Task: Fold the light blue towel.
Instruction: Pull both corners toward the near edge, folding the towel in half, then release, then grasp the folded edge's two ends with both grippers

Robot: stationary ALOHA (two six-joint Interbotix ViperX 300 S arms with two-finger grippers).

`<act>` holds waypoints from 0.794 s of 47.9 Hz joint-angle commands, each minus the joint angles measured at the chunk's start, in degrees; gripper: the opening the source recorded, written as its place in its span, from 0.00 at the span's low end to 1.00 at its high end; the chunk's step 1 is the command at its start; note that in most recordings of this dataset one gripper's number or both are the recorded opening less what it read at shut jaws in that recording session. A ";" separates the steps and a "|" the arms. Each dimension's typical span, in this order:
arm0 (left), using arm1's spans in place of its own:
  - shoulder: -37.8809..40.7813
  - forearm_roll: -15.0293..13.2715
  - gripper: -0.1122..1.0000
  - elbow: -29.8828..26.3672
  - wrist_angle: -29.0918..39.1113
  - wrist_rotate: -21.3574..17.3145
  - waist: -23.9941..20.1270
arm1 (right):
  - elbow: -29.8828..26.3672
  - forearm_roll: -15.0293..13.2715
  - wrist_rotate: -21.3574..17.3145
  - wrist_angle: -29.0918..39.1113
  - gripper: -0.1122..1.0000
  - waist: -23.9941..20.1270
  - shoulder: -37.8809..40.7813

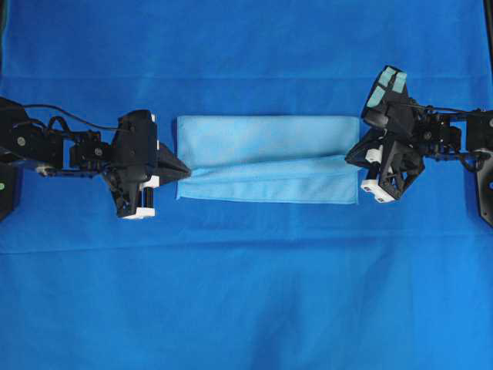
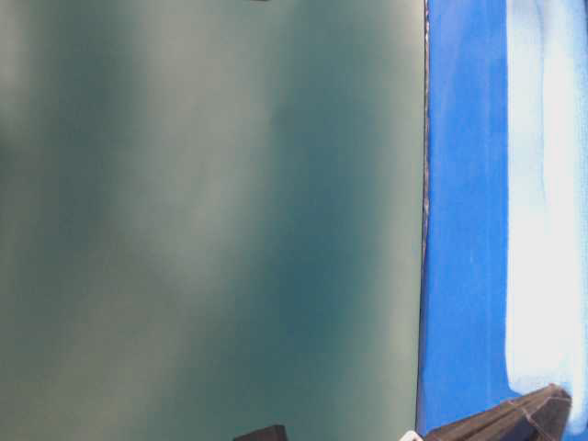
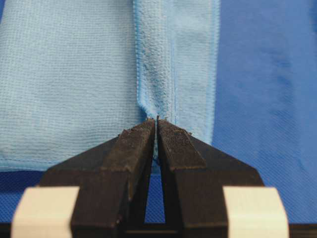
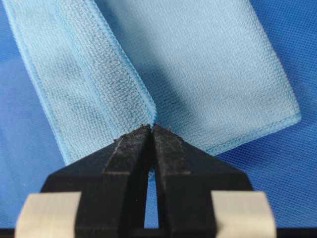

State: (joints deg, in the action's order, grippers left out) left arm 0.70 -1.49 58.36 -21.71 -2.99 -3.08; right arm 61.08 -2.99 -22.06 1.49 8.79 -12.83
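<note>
Table-level view mostly blocked by blurred grey-green surface [image 2: 211,220]; light blue towel [image 2: 551,202] overexposed, cut off at right edge.

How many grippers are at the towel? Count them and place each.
2. The left gripper is at the light blue towel's left edge, the right gripper at its right edge.

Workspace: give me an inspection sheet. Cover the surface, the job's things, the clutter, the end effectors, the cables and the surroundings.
Surface: royal-blue table covering, creased in faint horizontal bands.
Job's things: light blue towel lies as a wide rectangle, a flap held up across its middle.
Clutter: nothing seen.
End effectors: left end effector at the towel's left edge, fingertips pinched on the flap's corner; right end effector likewise at the right edge. A thin gap shows between each pair of fingers.
Cables: black cable loops over the left arm.
Surroundings: grey-green wall fills the table-level view.
</note>
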 commanded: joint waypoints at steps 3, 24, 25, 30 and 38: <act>-0.53 -0.09 0.24 -0.35 -0.79 -0.09 0.18 | -1.32 0.18 -0.18 -0.53 0.26 -2.02 -0.26; -6.68 -0.09 0.63 -0.18 3.25 -0.26 1.85 | -2.64 -0.35 0.00 2.20 0.60 -7.56 -5.71; -7.21 -0.09 0.63 -0.18 3.52 -0.35 1.76 | -2.64 -0.44 0.00 2.46 0.60 -7.47 -6.06; -8.88 -0.09 0.63 -0.18 4.66 -0.97 -0.18 | -2.37 -1.41 0.00 3.52 0.60 -5.89 -7.73; -8.00 -0.09 0.63 -1.85 5.10 -2.37 -4.83 | -2.55 -4.66 0.62 4.83 0.60 0.35 -7.73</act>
State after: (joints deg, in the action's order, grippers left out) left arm -7.03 -1.41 58.36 -16.61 -4.83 -5.98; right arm 59.50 -6.24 -21.53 5.89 6.68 -19.86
